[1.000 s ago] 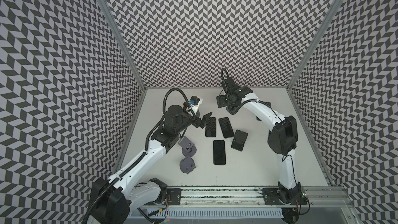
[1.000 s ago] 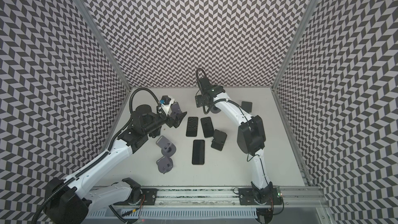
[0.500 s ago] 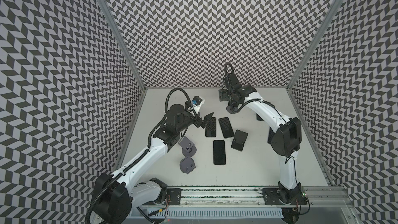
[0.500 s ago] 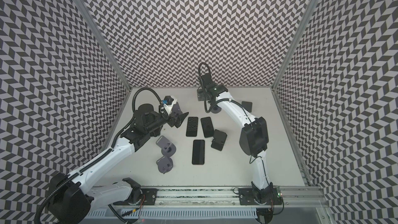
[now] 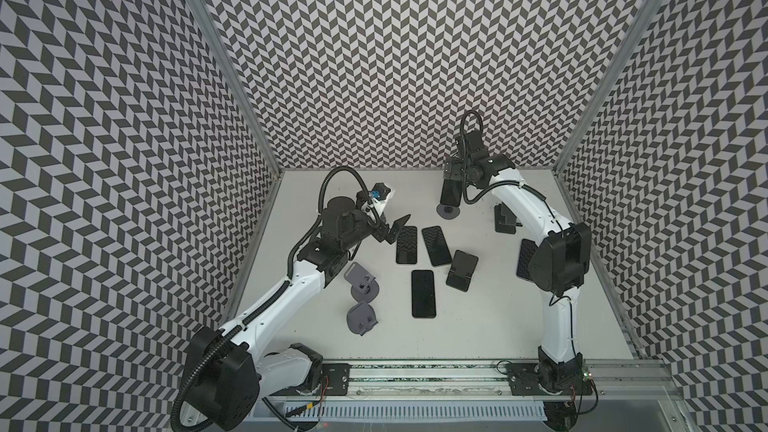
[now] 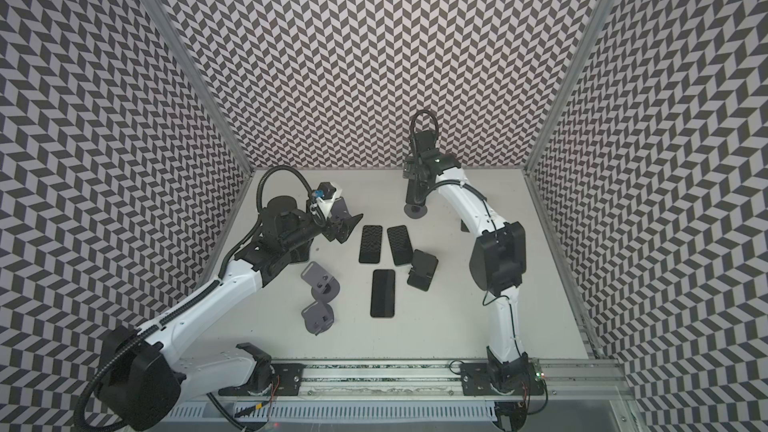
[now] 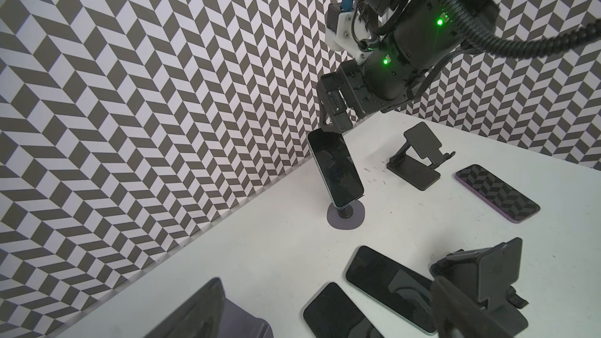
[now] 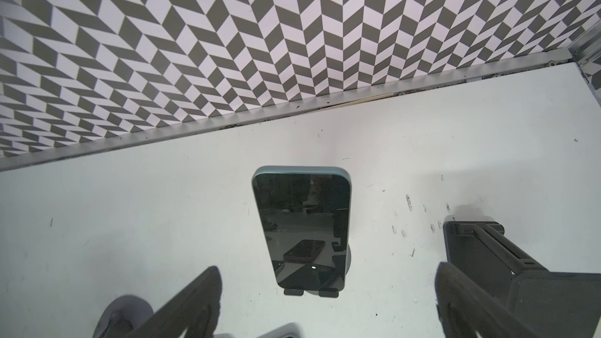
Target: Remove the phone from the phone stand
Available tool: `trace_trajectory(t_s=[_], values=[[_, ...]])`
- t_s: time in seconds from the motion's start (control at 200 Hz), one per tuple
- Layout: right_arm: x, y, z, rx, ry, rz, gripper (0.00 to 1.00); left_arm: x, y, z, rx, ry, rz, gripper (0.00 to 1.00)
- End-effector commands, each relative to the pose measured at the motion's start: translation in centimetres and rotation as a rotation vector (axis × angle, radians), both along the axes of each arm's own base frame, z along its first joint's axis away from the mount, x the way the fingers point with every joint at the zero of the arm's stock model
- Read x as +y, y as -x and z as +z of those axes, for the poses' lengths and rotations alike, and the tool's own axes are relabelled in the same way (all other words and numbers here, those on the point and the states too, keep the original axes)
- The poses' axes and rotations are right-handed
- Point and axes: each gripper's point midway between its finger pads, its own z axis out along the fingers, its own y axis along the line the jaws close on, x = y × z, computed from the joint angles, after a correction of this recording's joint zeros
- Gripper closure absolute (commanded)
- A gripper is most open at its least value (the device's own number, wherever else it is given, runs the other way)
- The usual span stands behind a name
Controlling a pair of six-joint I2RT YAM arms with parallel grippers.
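Phone (image 5: 451, 195) propped on stand (image 5: 449, 212) at bench (image 5: 478, 326) rear; right gripper (image 5: 452, 178) just above phone's top edge. Left gripper (image 5: 394, 229), fingers (image 5: 402, 220) spread, beside three flat phones (image 5: 406, 245) mid-bench.

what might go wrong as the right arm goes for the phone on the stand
The phone leans on a small round-base stand: an off-centre push from the fingers of the right gripper might tip both. The black folding stand sits close beside one finger and might get knocked.
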Motion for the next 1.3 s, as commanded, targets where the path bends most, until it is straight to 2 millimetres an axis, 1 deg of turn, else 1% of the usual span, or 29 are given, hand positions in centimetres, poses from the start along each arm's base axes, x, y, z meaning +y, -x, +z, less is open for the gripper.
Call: trace_trajectory(t_s=[0.0, 0.07, 0.325, 0.516, 0.676, 1.011, 1.297], values=[[0.6, -0.8, -0.1, -0.015, -0.011, -0.018, 0.00, -0.1, -0.3, 1.7, -0.048, 0.001, -0.007, 0.01], [0.4, -0.9, -0.3, -0.010, -0.006, -0.039, 0.00, 0.0, -0.4, 1.6, -0.046, 0.001, -0.006, 0.01], [0.6, -1.2, -1.5, 0.010, -0.012, -0.054, 0.00, -0.4, -0.1, 1.3, -0.046, -0.004, -0.037, 0.00], [0.9, -1.8, -2.9, 0.020, -0.006, -0.046, 0.00, -1.2, 1.2, 1.1, -0.053, -0.017, -0.118, 0.00], [1.1, -2.4, -3.7, 0.016, 0.001, -0.041, 0.00, -1.3, 1.9, 1.0, -0.050, -0.016, -0.141, 0.00], [1.7, -3.8, -4.7, 0.001, -0.005, -0.033, 0.00, -0.7, 2.0, 0.9, -0.059, -0.041, -0.117, 0.00], [2.0, -4.2, -5.6, 0.006, -0.011, -0.023, 0.01, -0.7, 2.0, 1.1, -0.063, -0.040, -0.119, 0.00]])
